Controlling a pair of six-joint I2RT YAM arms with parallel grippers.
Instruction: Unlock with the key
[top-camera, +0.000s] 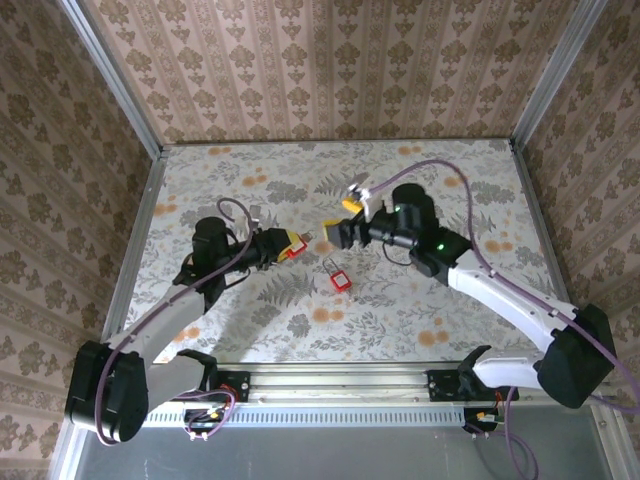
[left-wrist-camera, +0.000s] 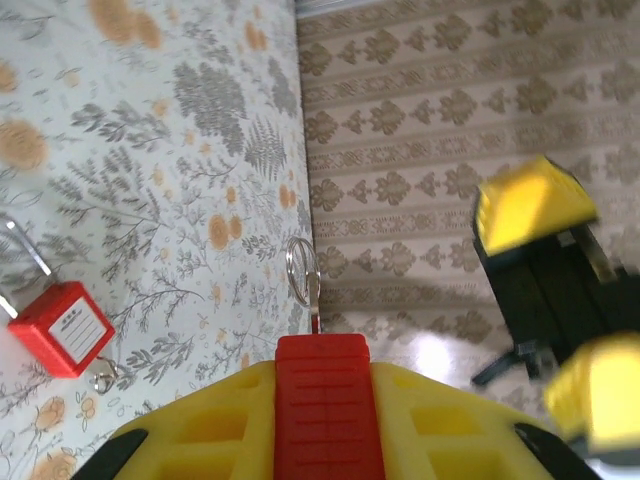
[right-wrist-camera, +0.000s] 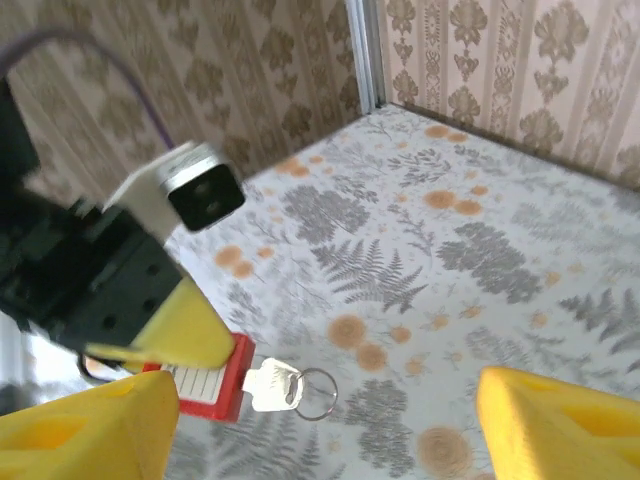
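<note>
**Top external:** the left gripper (top-camera: 293, 246) is pressed onto a red padlock (top-camera: 298, 243) and holds it off the table. The right gripper (top-camera: 338, 216) is just beside it, jaws spread with nothing in them. A second padlock (top-camera: 340, 280) lies on the table nearby, between the arms.

**Left wrist:** the key (left-wrist-camera: 313, 315) stands in the held padlock's end, with a ring on its head. The opposite fingers are blurred.

**Right wrist:** the key juts from the padlock toward the spread jaws, apart from both fingers.

**Risk:**
- Whether the key is fully seated cannot be told.
- A grab on the ring rather than the head would likely swing the key or pull it out.
- Turning could twist the padlock in the left pinch.

**Surface and room:** floral-print tabletop (top-camera: 420, 300), patterned wallpaper walls (top-camera: 320, 70), aluminium corner posts (top-camera: 110, 85).
</note>
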